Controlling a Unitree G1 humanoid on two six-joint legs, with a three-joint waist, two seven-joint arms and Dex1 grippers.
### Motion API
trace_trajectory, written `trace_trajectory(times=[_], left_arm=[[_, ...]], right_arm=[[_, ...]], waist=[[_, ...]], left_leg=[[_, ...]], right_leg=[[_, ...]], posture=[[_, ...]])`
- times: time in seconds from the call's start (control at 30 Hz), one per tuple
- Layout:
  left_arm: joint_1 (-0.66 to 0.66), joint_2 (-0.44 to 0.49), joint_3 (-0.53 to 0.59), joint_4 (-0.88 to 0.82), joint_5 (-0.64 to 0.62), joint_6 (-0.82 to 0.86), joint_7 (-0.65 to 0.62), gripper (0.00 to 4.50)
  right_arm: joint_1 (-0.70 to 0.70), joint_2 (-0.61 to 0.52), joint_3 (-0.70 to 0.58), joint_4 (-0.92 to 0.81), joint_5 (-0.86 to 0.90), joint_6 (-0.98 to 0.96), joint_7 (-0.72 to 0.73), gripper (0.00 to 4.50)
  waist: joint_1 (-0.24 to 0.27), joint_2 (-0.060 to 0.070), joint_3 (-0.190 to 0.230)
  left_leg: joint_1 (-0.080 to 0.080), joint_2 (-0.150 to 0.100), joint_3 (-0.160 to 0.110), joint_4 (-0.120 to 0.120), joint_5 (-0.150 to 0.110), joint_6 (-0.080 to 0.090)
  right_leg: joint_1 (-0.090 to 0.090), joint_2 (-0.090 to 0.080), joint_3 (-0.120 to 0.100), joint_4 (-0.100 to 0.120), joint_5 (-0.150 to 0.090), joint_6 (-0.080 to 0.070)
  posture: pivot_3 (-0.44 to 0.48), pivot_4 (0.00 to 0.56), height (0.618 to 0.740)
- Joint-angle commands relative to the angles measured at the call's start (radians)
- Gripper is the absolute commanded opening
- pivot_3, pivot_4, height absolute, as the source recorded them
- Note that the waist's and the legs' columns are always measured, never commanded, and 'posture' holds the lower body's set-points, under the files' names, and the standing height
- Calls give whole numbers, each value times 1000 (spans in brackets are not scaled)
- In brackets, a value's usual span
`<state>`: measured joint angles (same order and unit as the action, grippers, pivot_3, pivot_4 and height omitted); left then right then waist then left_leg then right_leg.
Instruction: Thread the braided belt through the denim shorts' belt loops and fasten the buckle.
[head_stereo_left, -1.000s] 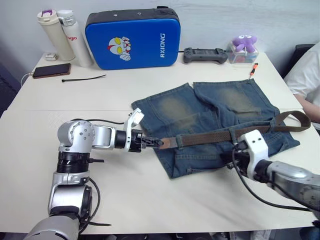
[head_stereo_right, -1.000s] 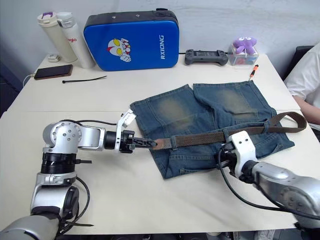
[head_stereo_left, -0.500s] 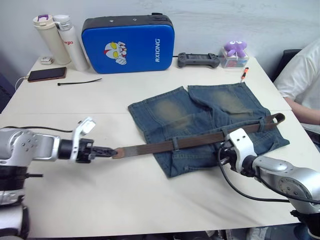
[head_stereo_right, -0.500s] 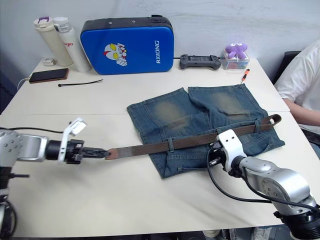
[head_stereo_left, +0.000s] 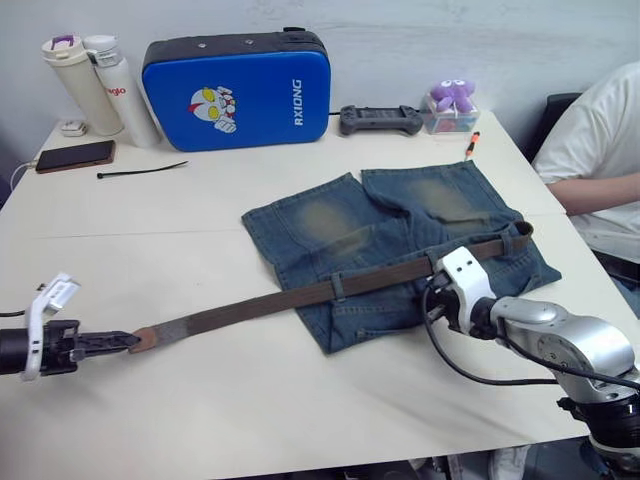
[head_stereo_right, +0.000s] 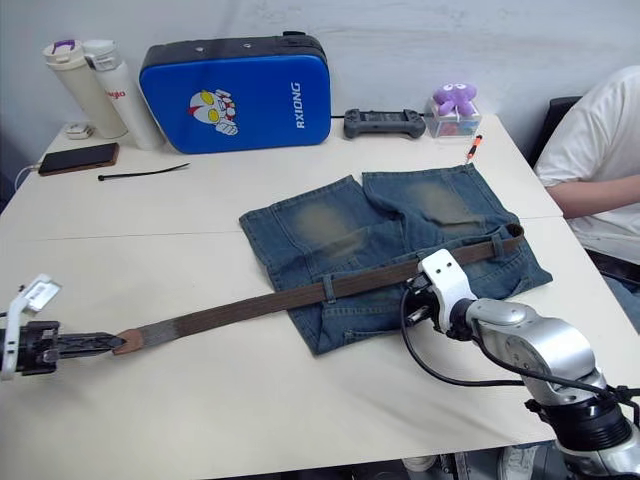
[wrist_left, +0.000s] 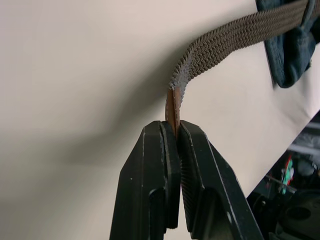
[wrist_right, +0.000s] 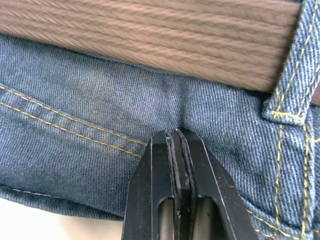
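Left wrist view, left tool (wrist_left: 173, 131) clamping braided belt (wrist_left: 235, 40) tan tip, taut toward denim shorts (wrist_left: 292, 55)

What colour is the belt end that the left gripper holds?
Tan, on a dark brown braided belt; the left wrist view shows it best, in the left gripper.

The blue case (head_stereo_left: 236, 91), far across the worktop from both tools, reads "RXIONG" on its front.
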<state>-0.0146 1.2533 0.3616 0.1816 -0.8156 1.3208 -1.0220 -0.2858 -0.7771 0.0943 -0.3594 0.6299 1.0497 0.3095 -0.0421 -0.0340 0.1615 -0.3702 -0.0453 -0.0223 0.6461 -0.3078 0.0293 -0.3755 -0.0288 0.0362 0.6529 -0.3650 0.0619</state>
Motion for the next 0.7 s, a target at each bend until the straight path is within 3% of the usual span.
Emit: trace_trajectory(times=[0.03, 0.4, 0.57, 0.7], left_arm=[[27, 33, 60, 36, 32, -29, -32, 0], [52, 43, 81, 175, 125, -136, -81, 0], [4, -26, 75, 161, 149, -204, -41, 0], [-13, -49, 81, 132, 105, -143, -69, 1688]], right_arm=[[18, 14, 38, 66, -59, 42, 6, 18], [17, 38, 29, 43, -97, 81, 43, 18], [15, 43, 16, 23, -102, 100, 51, 18], [1, 43, -3, 2, -102, 117, 60, 0]], waist=[[1, -1, -1], [-7, -1, -1], [-6, -1, -1], [-8, -2, -1]], left_leg=[[0, 0, 0, 0, 0, 0], [0, 1, 1, -3, -1, -1], [0, 2, 3, -6, -1, -1], [0, 3, 5, -12, 0, -2]], right_leg=[[0, 0, 0, 0, 0, 0], [0, -1, 0, -2, 0, -2], [-1, -1, 0, -4, -1, -2], [-1, -2, 0, -8, 0, -1]], posture=[[0, 150, 740], [0, 150, 740], [0, 150, 740], [0, 150, 740]])
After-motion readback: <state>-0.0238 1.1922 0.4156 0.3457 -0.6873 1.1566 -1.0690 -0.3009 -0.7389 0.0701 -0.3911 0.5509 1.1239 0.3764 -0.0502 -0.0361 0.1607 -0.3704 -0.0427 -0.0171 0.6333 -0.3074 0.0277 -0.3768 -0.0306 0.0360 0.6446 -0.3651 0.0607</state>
